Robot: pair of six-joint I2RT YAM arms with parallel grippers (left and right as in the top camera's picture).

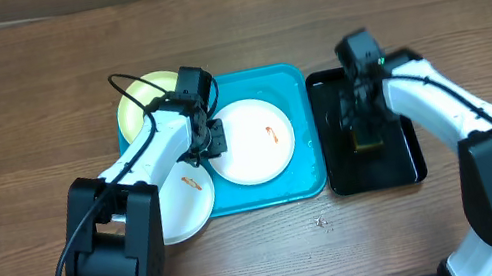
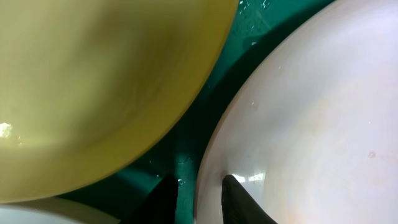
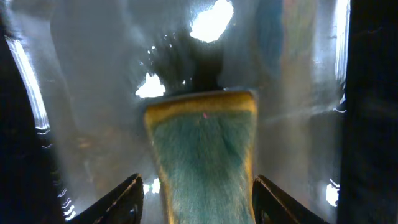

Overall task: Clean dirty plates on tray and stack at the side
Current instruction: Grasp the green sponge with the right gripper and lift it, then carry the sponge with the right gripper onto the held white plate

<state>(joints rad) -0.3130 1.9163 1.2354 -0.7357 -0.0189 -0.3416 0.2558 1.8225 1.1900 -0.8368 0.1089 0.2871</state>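
Jaws on your right gripper (image 3: 196, 186) stand apart beside the sponge (image 3: 202, 155) lying lengthwise between them; your left gripper (image 2: 199, 183) straddles the rim of the flat white plate (image 1: 254, 157) in the tray (image 1: 287, 80), grip unclear.

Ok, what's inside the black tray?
A yellow sponge with a green top, straddled by the right hand. From overhead, the right arm hides part of the black tray.

Overhead, soft even light falls on the bench (image 1: 16, 97), sharp except for the motion-blurred right gripper, with only faint shadows. The left wrist view is bright but very close and soft: the yellow-green plate (image 2: 93, 81) blurs, the white plate (image 2: 311, 124) nearly washes out, and wet glints speckle the turquoise tray (image 2: 205, 106). The right wrist view is dim; hard white glare patches the black tray (image 3: 93, 93), while the sponge (image 3: 205, 168) stays reasonably sharp.
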